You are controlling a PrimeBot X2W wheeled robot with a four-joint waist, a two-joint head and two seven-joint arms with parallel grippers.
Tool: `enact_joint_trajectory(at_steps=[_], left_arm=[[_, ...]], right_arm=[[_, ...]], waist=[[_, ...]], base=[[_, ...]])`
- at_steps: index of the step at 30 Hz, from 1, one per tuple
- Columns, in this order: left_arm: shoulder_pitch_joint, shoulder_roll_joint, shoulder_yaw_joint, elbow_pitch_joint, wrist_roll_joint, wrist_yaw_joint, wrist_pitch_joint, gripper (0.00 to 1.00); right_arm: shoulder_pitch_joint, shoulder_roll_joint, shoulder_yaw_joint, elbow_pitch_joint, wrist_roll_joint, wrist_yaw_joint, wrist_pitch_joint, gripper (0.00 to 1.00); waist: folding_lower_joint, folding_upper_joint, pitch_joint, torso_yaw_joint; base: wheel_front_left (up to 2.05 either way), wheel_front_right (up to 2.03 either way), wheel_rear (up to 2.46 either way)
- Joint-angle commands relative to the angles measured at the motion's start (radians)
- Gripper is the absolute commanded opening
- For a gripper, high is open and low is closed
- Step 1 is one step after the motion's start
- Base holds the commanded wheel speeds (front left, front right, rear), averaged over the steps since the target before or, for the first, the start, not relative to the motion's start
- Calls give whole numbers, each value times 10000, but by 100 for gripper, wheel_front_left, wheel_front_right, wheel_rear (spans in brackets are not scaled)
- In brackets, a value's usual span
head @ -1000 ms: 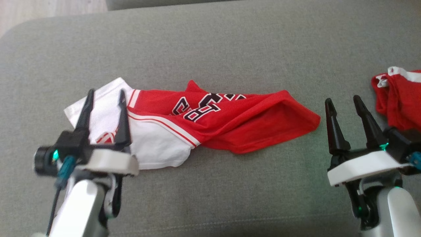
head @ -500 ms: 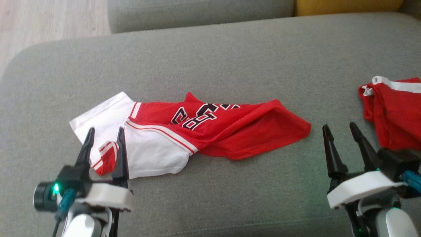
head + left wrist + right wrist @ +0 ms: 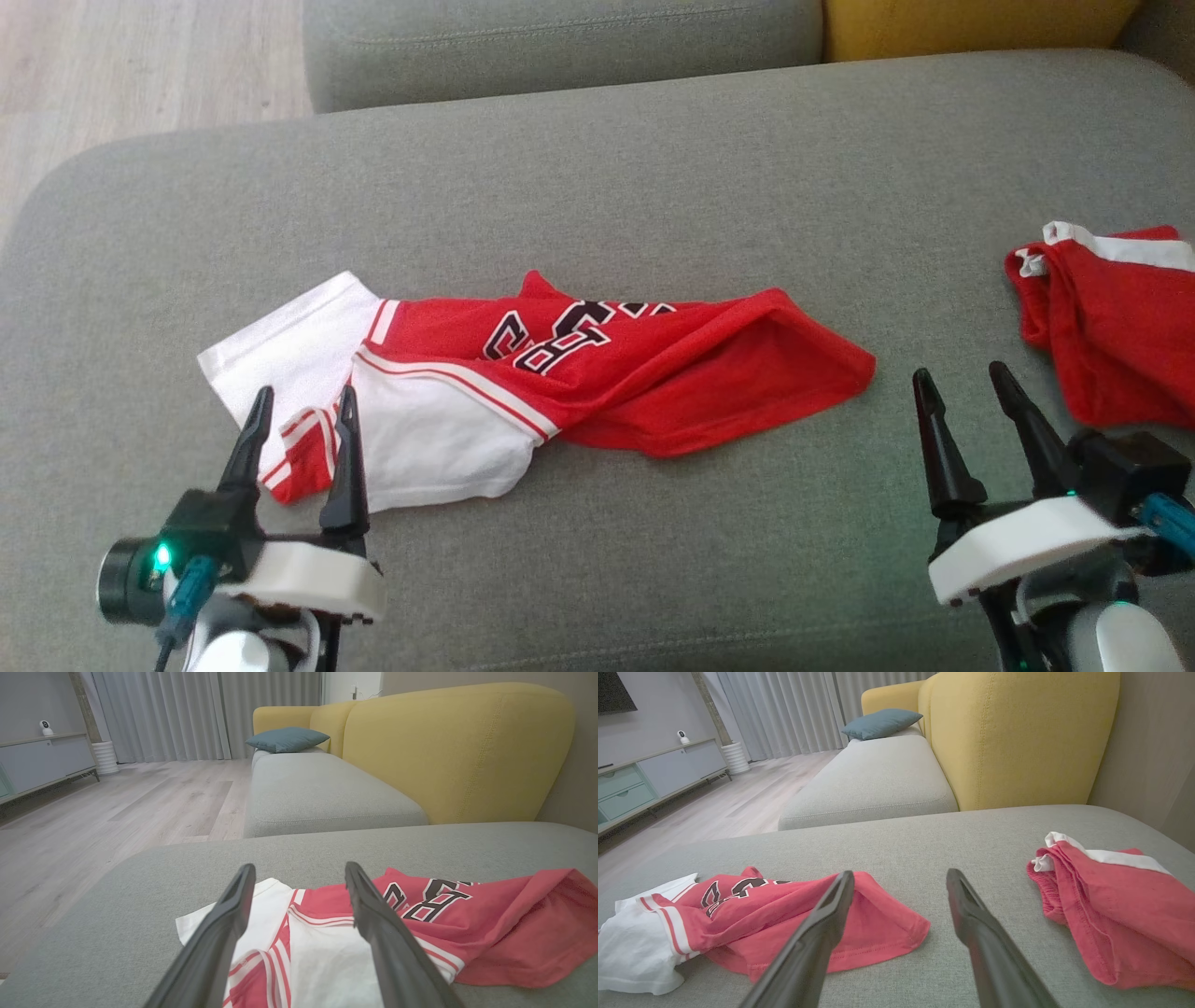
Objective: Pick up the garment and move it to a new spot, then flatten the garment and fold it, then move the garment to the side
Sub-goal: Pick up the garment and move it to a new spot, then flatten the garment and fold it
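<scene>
Grey seat (image 3: 597,168) fabric carries everything we see, with wood floor (image 3: 140,56) past its far left corner and a yellow backrest (image 3: 971,23) beyond its far edge. Near the seat's front edge on the left, our left gripper (image 3: 306,392) points away from us along the cushion. Its two fingers are spread wide with nothing between them. In the left wrist view the same gripper (image 3: 300,867) frames the white end of the jersey (image 3: 373,933) and its red-and-white striped hem. We cannot tell whether the tips touch the cloth.

The jersey (image 3: 579,373) lies crumpled across the middle of the seat, white at its left end and red toward the right. Black, white-edged characters show on the red part, but folds cut them off and we cannot read them.

Our right gripper (image 3: 960,371) is near the front edge on the right, just as wide open and empty. It sits over bare fabric between the jersey's red hem and a red heap (image 3: 1111,317) with white trim at the right edge.
</scene>
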Motion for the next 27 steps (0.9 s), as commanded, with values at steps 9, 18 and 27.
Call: enact_joint_trajectory(at_steps=[9, 18, 27], left_arm=[[-428, 241, 293, -316, -35, 112, 12, 100], [-463, 268, 254, -293, -50, 154, 3, 100], [-615, 285, 20, 199, -501, -155, 1037, 100]], right_arm=[[-309, -45, 231, -410, 87, 35, -39, 100], [-339, -45, 268, -388, 117, 35, -43, 100], [-481, -45, 313, -398, 155, 35, -70, 100]], waist=[[0, -1, 63, -7], [0, -1, 112, -6], [0, -1, 502, -36]], base=[[0, 0, 0], [0, 0, 0], [0, 0, 0]])
